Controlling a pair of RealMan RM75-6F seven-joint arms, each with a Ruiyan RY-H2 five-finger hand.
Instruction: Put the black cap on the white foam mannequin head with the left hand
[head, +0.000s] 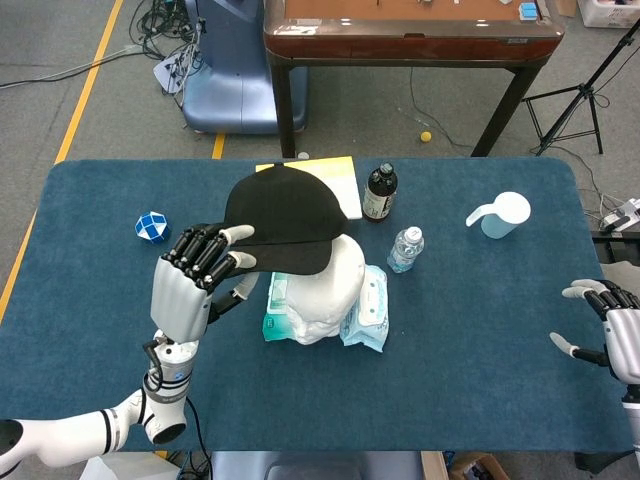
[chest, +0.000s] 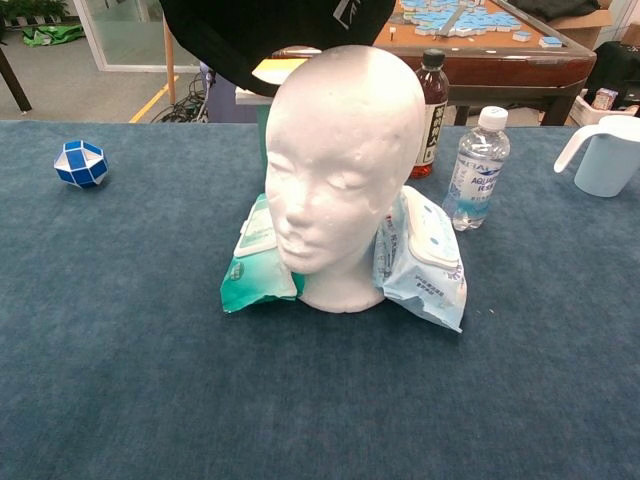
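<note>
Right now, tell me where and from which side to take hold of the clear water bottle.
Grip the clear water bottle around its mid body, below the white cap. It stands upright. Come from its open right side with the right hand: the dark bottle and mannequin head crowd its left, and the wet-wipe pack lies in front.

My left hand is raised above the table, back toward the head camera, fingers curled up and forward, pinching the cap brim against my thumb. My left forearm comes in low from the left. My right hand hangs at the right edge, fingers spread, holding nothing
</note>
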